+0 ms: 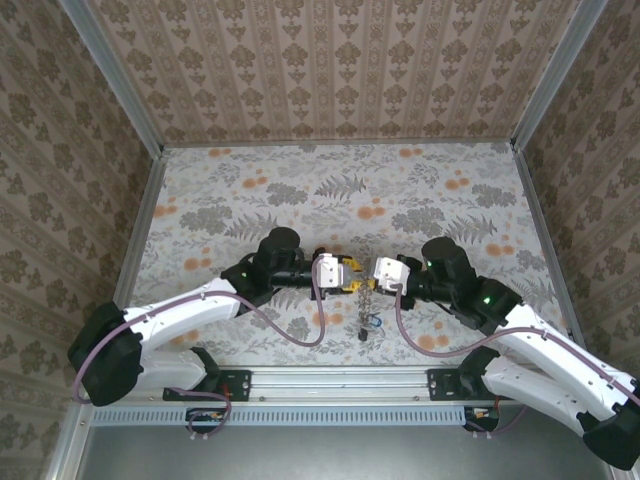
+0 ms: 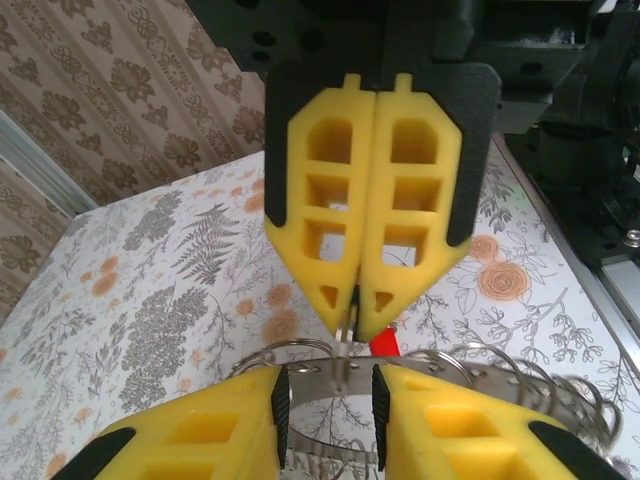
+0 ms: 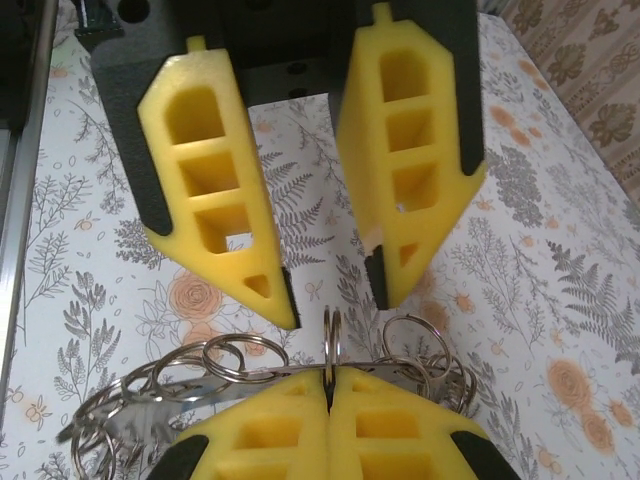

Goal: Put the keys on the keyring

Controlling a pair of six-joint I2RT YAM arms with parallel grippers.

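Observation:
My right gripper (image 3: 330,385) is shut on a small split ring that stands upright on the keyring (image 3: 250,374), a silvery metal band carrying several split rings. Facing it, my left gripper (image 2: 328,410) is open, its black pads on either side of that ring and the band (image 2: 305,378) without touching them. In the top view both grippers, left (image 1: 352,272) and right (image 1: 372,272), meet tip to tip above the near middle of the table. The keyring hangs down from them, with a blue key (image 1: 375,320) and a black key (image 1: 360,333) at its lower end. A red key head (image 2: 383,343) shows behind the band.
The floral table (image 1: 330,190) stretches away behind the grippers, with patterned walls on three sides. A metal rail (image 1: 330,380) with the arm bases runs along the near edge.

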